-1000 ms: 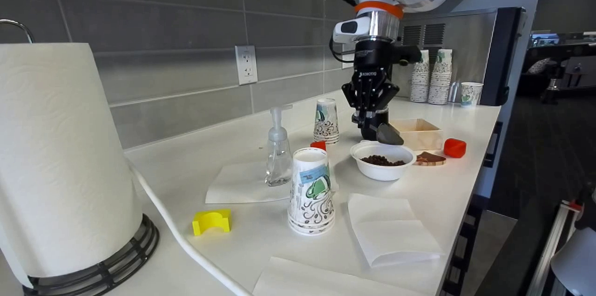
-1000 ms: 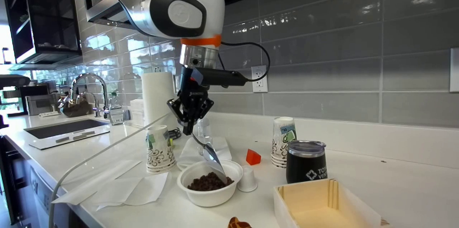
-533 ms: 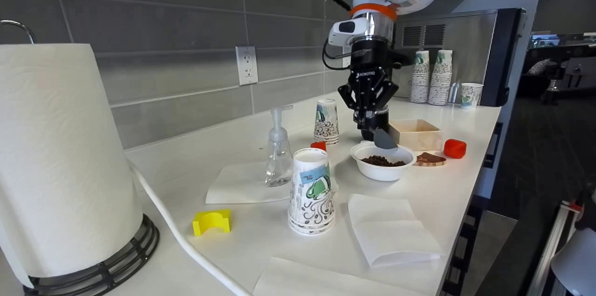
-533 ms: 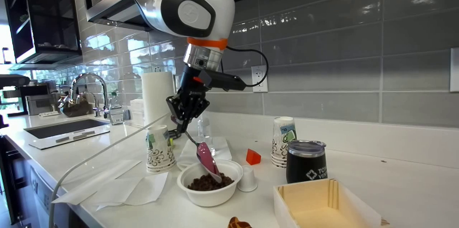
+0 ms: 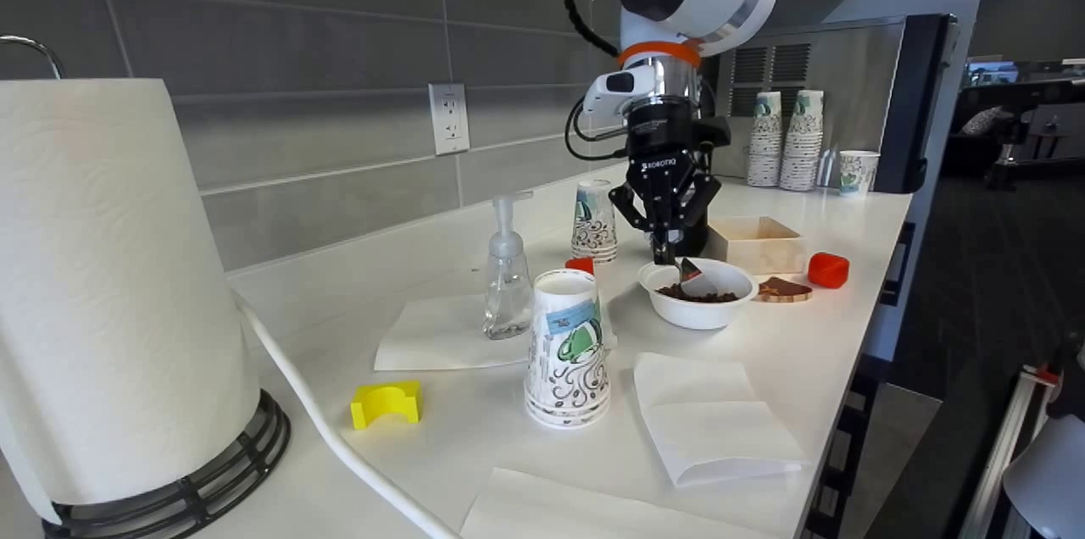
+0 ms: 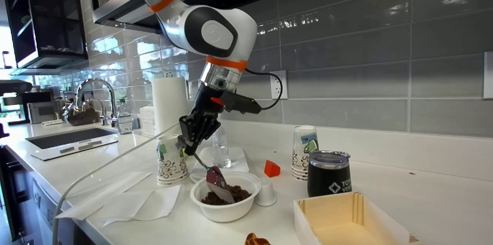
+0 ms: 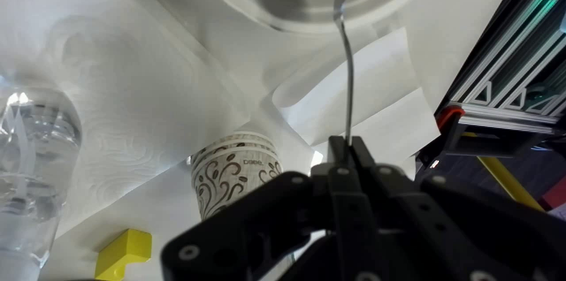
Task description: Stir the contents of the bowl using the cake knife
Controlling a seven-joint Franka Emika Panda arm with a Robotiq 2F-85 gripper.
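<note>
The white bowl [image 6: 225, 213] stands upright on the counter; it also shows in an exterior view [image 5: 695, 317] and partly at the top of the wrist view [image 7: 309, 20]. Its dark brown bits [image 6: 242, 192] lie in the bottom. My gripper [image 6: 190, 150] is shut on the thin metal handle of the cake knife [image 6: 218, 182], to one side of and above the bowl. The handle [image 7: 349, 82] runs out from the fingertips [image 7: 347, 146] with a bend toward the bowl in the wrist view. The knife is tilted, its blade inside the bowl and its tip at the bits.
A paper cup stack [image 5: 566, 361] and a soap dispenser [image 5: 506, 293] stand near the bowl. A small white cup [image 6: 265, 193] is right beside it. A black cup [image 6: 329, 177], a wooden box [image 6: 302, 220] and a red piece [image 6: 272, 168] are close by. Paper sheets [image 5: 720, 429] lie on the counter.
My gripper has moved down and toward the paper towel side, tilting more. The knife blade has come lower into the bowl, its tip now at the bits. The bowl has stayed in place.
</note>
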